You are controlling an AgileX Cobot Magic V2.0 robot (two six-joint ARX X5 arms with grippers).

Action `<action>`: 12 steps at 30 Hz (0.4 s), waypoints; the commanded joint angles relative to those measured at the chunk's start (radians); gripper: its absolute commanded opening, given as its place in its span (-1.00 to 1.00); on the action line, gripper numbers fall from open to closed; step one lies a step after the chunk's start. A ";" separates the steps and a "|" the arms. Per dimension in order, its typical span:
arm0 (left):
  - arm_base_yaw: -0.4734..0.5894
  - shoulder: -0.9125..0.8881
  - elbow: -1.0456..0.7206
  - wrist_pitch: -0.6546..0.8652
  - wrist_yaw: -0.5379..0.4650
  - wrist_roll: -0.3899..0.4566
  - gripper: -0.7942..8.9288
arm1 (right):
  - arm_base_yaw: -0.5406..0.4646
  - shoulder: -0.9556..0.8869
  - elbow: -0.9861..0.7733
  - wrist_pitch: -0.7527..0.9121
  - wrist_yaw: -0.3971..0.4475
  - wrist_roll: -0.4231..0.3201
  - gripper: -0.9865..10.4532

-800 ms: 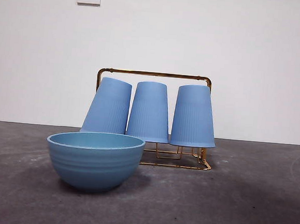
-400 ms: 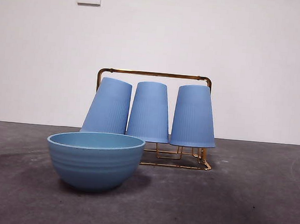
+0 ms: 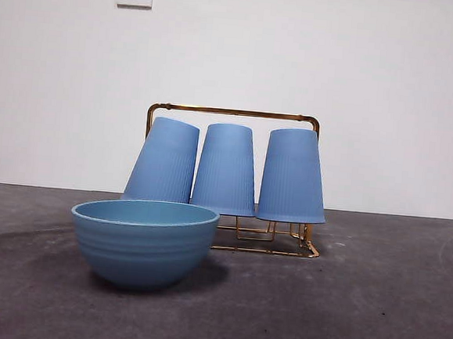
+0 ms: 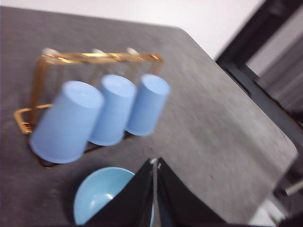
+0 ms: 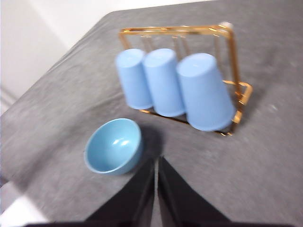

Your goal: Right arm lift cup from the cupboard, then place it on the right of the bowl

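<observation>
On dark grey matte table [image 3: 373, 307], thin gold wire cupboard [image 3: 235, 112] stood with rounded corners. Three tapered light-blue ribbed cups hung upside down on its pegs: left cup [image 3: 164, 161] tilted, middle cup [image 3: 226, 169] and right cup [image 3: 293, 175] upright. Wide round teal bowl [image 3: 143, 241], faint horizontal ridges outside, sat in front of left cup, apart from rack. Right gripper [image 5: 156, 163] hovered high above table near bowl, pointed black jaws pressed together, holding nothing. Left gripper [image 4: 155, 165] likewise aloft, jaws closed, empty.
</observation>
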 commanded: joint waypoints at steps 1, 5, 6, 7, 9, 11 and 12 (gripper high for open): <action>-0.017 0.017 0.019 -0.003 0.023 0.067 -0.81 | 0.022 0.008 0.023 0.004 -0.014 -0.073 -0.81; -0.022 0.020 0.019 -0.007 0.021 0.089 -0.77 | 0.032 0.006 0.023 0.005 -0.008 -0.072 -0.80; -0.022 0.020 0.019 -0.008 0.021 0.089 -0.77 | 0.032 0.006 0.023 0.005 -0.007 -0.071 -0.80; -0.022 0.020 0.019 -0.007 0.021 0.089 -0.77 | 0.032 0.006 0.023 0.005 -0.007 -0.070 -0.80; -0.022 0.021 0.019 -0.007 0.021 0.089 -0.74 | 0.032 0.006 0.023 0.005 -0.006 -0.062 -0.69; -0.022 0.022 0.019 -0.007 0.021 0.089 -0.58 | 0.032 0.006 0.023 0.005 -0.006 -0.048 -0.49; -0.021 0.023 0.019 -0.007 0.020 0.089 -0.44 | 0.032 0.006 0.023 0.005 -0.006 -0.043 -0.35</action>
